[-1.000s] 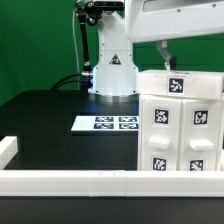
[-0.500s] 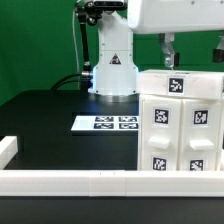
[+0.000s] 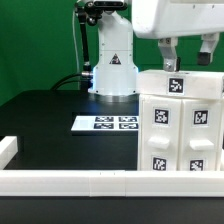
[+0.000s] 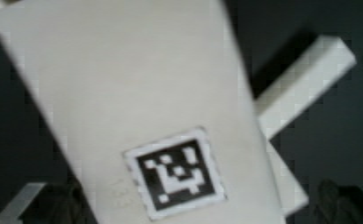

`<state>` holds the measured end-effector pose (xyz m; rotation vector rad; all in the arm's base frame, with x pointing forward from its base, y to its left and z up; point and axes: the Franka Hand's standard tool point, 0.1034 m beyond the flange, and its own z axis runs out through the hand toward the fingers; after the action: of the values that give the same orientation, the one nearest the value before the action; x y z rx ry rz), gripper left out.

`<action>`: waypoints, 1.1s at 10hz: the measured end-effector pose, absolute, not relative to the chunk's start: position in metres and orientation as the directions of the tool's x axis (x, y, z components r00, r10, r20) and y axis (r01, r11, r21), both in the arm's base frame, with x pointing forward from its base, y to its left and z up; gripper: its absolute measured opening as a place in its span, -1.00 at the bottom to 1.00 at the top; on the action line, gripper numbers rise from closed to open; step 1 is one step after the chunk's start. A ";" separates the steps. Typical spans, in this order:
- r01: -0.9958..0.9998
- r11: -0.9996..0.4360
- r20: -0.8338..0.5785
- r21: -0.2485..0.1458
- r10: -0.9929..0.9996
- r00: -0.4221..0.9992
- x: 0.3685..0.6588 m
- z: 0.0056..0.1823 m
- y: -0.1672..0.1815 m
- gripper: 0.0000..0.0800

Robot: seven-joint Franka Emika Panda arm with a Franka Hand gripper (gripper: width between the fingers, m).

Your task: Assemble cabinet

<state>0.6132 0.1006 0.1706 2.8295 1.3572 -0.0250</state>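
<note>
Black table [image 3: 40, 120] with cabinet [image 3: 178, 125], marker board [image 3: 105, 123], rail [image 3: 70, 180]

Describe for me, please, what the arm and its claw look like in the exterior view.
The arm is glossy white with a small dark triangular mark on its base. Dark cables trail off toward the exterior view's left. The claw has a boxy white body and two grey fingers.

Cabinet [image 3: 180, 125] cut off at the exterior view's right edge.

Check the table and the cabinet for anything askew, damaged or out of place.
Nothing stands out. The cabinet stands upright and looks intact, with the hand hovering just above its top. The marker board lies flat on the table, and the white rail runs along the front.
</note>
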 end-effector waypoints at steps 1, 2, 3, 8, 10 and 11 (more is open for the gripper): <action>0.863 -0.505 -0.036 0.010 0.862 0.505 0.614 0.169 0.098 0.62; 0.883 -0.470 -0.046 0.011 0.882 0.470 0.613 0.166 0.098 0.62; 0.881 -0.473 -0.049 0.007 0.880 0.473 0.613 0.163 0.098 0.62; 0.858 -0.514 -0.057 -0.001 0.856 0.513 0.613 0.152 0.093 0.37; 0.842 -0.540 -0.056 0.000 0.840 0.539 0.613 0.152 0.093 0.38; 0.805 -0.594 -0.056 0.004 0.803 0.593 0.613 0.152 0.093 0.38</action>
<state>0.6129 0.0926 0.1519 2.7782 1.4023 -0.0754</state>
